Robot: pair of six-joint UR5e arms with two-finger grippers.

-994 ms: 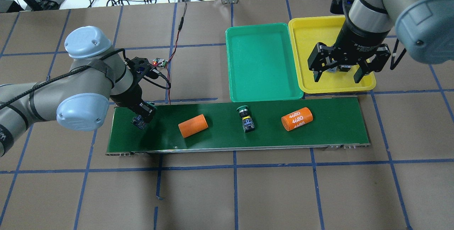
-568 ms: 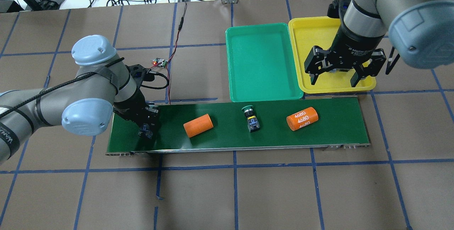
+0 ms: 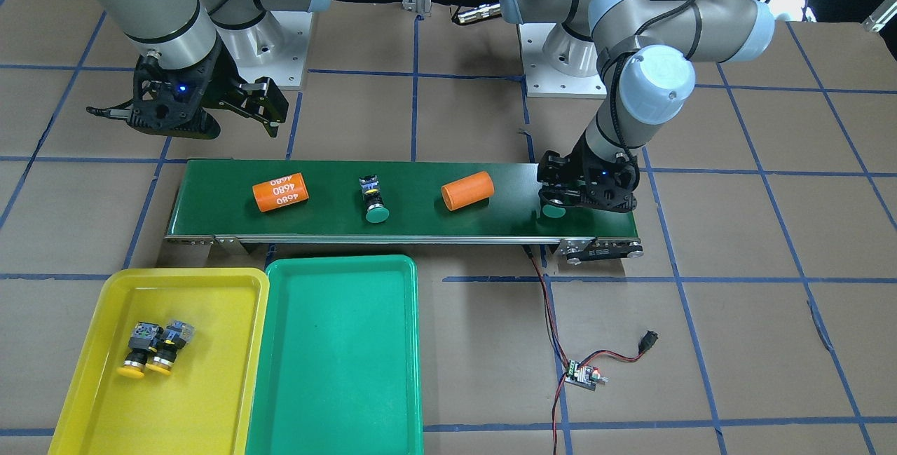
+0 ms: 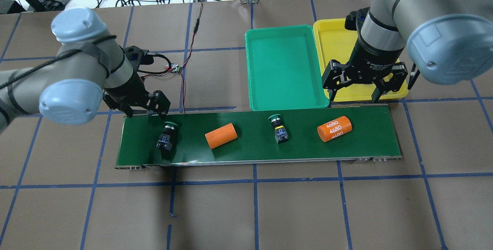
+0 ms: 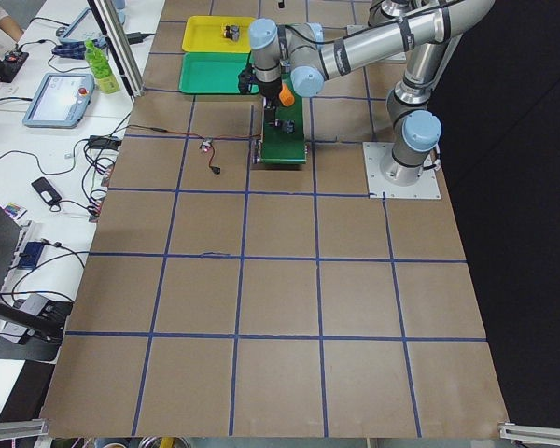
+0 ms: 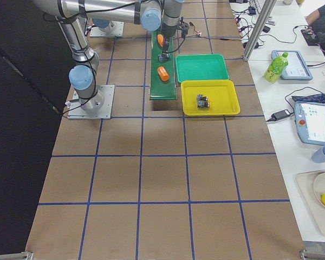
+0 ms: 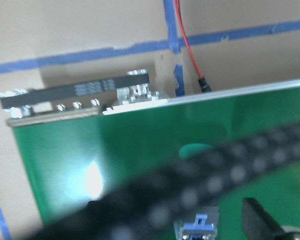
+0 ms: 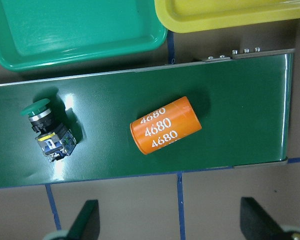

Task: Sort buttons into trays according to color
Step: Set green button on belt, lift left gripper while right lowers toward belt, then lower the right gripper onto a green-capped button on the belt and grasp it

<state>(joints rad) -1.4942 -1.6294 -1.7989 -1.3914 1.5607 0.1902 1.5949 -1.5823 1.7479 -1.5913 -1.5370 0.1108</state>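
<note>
Two green buttons lie on the belt: one (image 4: 167, 136) at its left end, one (image 4: 279, 128) mid-belt, which also shows in the right wrist view (image 8: 45, 130). My left gripper (image 4: 145, 108) is open and empty, just behind the left button at the belt's far edge. Two yellow buttons (image 3: 133, 353) (image 3: 165, 350) lie in the yellow tray (image 3: 196, 371). The green tray (image 4: 285, 69) holds nothing. My right gripper (image 4: 354, 93) is open and empty high over the belt's right end.
A long dark-green conveyor belt (image 4: 250, 148) carries a plain orange cylinder (image 4: 220, 135) and one marked 4680 (image 4: 334, 128). A small circuit board (image 4: 174, 67) with red wires lies behind the belt's left end. Brown table with blue grid lines all around.
My left gripper let go of the green button on the belt's left end and pulled up and back. The belt's objects drifted right. My right gripper sank a little and shifted left, high over the belt.
</note>
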